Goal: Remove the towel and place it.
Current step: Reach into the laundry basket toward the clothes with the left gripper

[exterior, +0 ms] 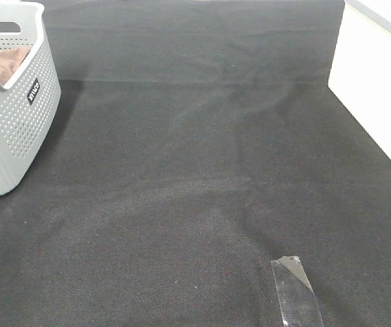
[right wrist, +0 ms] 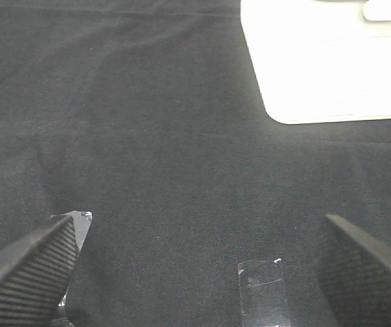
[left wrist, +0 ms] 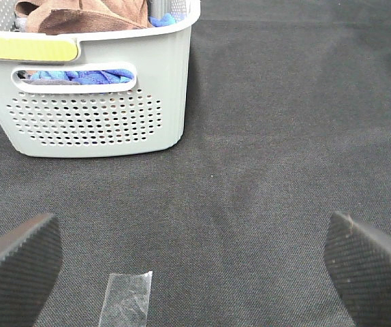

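Left tool (left wrist: 194, 255) and right tool (right wrist: 195, 262) both gape wide, empty, over the worktop (left wrist: 284, 136); the towel (left wrist: 86, 17) lies in the basket (left wrist: 100, 122), upper left, apart from my left tool.

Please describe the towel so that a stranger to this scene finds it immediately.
On the black cloth, a grey perforated basket stands at the far left. The towel lies on top inside it: brown terry, whereas the fabric beneath it is blue.

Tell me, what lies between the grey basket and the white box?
Only bare black cloth, as the exterior high view shows, from basket to box.
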